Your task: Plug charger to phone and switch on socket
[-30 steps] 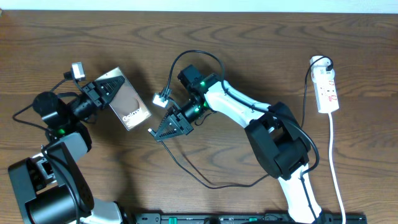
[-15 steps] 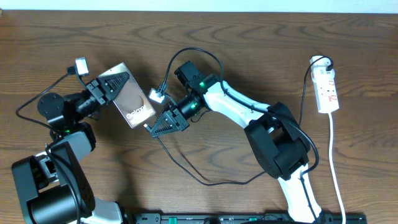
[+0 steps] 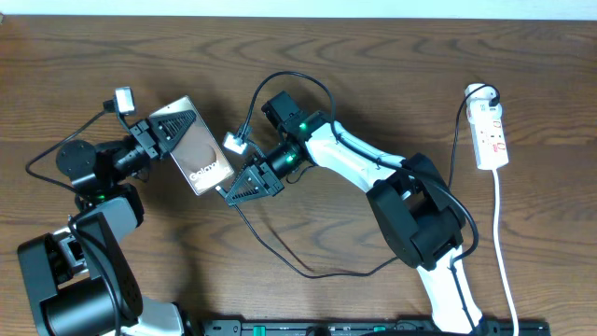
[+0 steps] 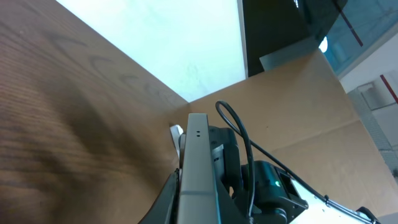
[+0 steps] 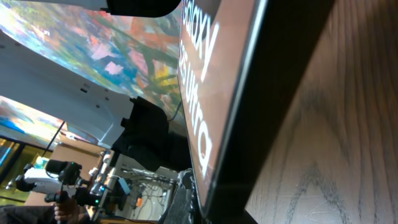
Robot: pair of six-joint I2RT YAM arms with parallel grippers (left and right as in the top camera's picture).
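Left of centre, left claw [image 3: 175, 126] clamping the phone [image 3: 201, 155] has neared right claw [image 3: 231, 189] pinching the charger [image 3: 280, 256].

Even soft light; phone [image 5: 225, 74] close-up slightly blurred

Black-and-white arms [image 3: 354, 163]; green lights [image 3: 300, 127]
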